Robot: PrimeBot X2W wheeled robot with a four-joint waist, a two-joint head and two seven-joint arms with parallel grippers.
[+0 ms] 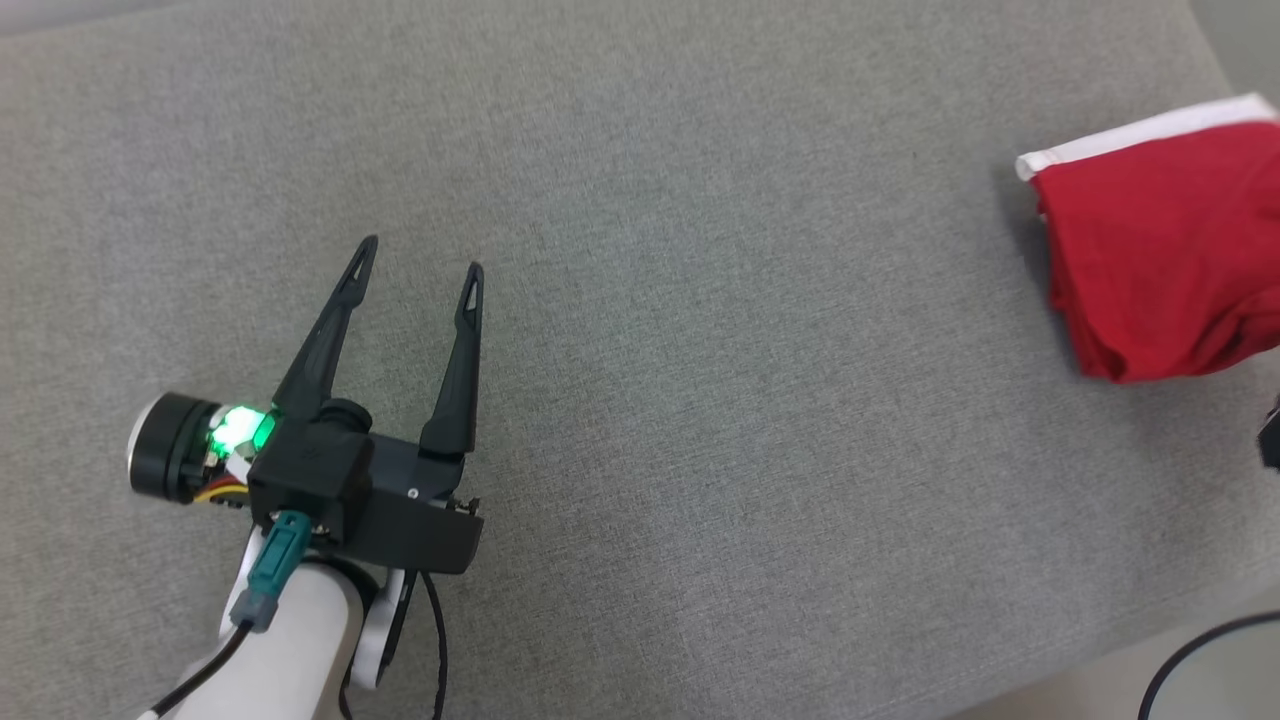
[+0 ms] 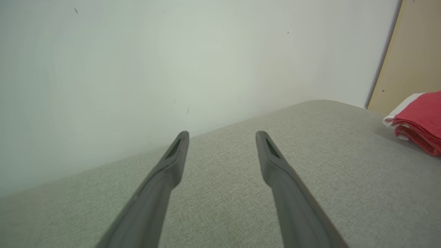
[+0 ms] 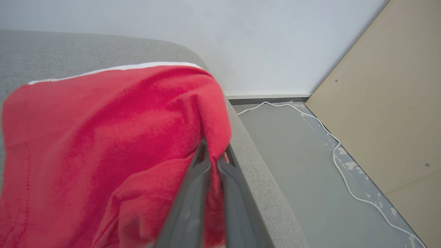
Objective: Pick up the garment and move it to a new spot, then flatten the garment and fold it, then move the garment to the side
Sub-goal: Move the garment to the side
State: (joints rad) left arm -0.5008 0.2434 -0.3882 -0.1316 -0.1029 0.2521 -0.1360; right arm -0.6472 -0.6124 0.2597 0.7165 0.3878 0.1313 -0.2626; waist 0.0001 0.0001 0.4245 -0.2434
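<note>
The garment (image 1: 1170,255) is red cloth with a white band, folded into a thick bundle at the right edge of the grey fabric surface (image 1: 650,330). My right gripper (image 3: 215,151) is shut on a fold of the garment (image 3: 103,137) near the surface's right rim. My left gripper (image 1: 420,262) hovers open over the lower left of the surface, far from the cloth, nothing between its fingers. In the left wrist view the garment (image 2: 418,122) lies at the far right, and the left gripper (image 2: 222,136) stands open.
The grey surface (image 3: 255,179) drops off on the right to a grey floor (image 3: 303,165) with a white cable (image 3: 337,162) and a tan board (image 3: 386,103). A pale wall (image 2: 172,69) runs behind. A dark cable (image 1: 1190,660) curves at lower right.
</note>
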